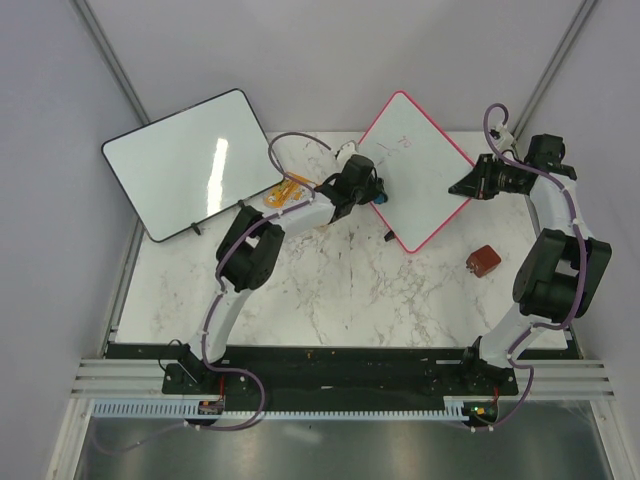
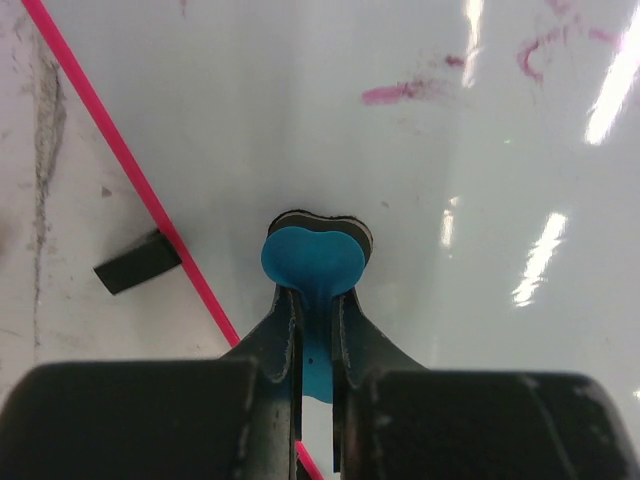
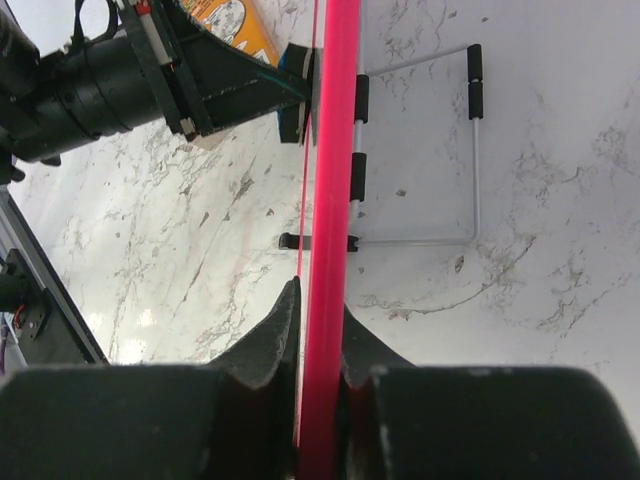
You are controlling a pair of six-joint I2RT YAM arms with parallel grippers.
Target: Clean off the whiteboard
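The whiteboard, white with a thin pink frame, stands tilted like a diamond at the back of the table, with faint red writing on its face. My left gripper is shut on a blue eraser, whose pad lies against the board's surface near its lower left edge. My right gripper is shut on the board's right edge; in the right wrist view the pink frame runs straight between the jaws. A black foot of the board rests on the marble beside the frame.
A larger black-framed whiteboard leans at the back left. An orange packet lies by the left arm. A small brown-red block sits on the marble at the right. Behind the pink board stands its wire stand.
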